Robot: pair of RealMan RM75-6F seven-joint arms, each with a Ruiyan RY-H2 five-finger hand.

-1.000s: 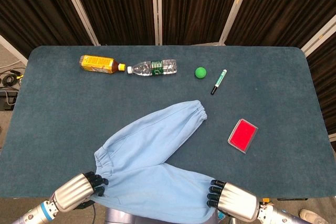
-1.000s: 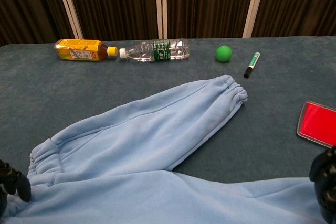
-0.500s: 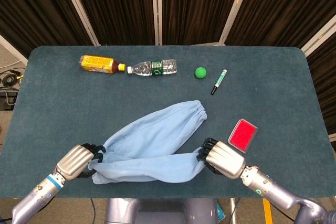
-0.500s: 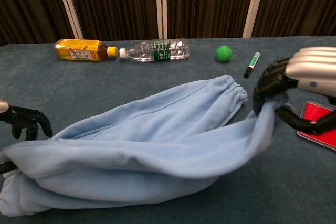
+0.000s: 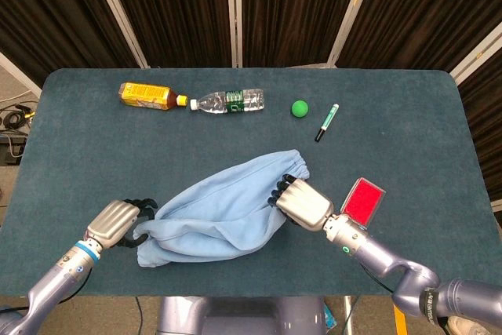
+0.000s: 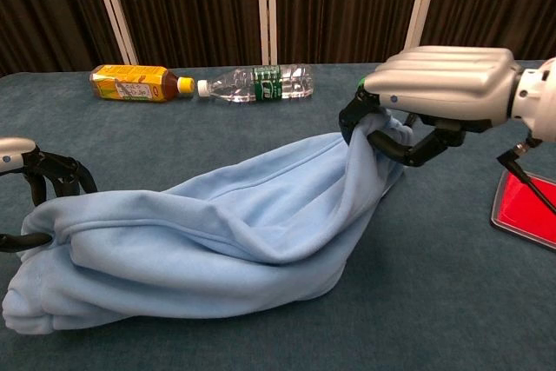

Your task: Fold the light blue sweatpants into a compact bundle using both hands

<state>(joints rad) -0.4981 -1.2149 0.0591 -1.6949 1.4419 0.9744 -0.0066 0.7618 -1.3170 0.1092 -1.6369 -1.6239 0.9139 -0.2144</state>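
**A:** Light blue sweatpants [image 5: 223, 209] are bunched lengthwise in the middle of the teal counter [image 5: 78, 162] in the head view. The left robot hand [image 5: 119, 223] grips the waistband end at the lower left, and the right robot hand [image 5: 300, 202] has its fingers curled around fabric at the cuff end. Along the far edge there's an orange bottle [image 5: 147, 96] lying cap to cap with a clear water bottle [image 5: 229, 101], then a green ball [image 5: 299, 108] and a green marker [image 5: 327, 121]. A red tray [image 5: 363, 202] sits just right of the right wrist.

**B:** Chest view matches. The pants [image 6: 217, 241] are a doubled-over heap, with the right robot hand [image 6: 417, 106] pinching the top layer and holding it up off the counter beside the cuffs. The left one [image 6: 35, 193] is mostly cut off at the frame edge, dark fingers hooked into the folded waistband. The ball is mostly hidden behind the right hand.
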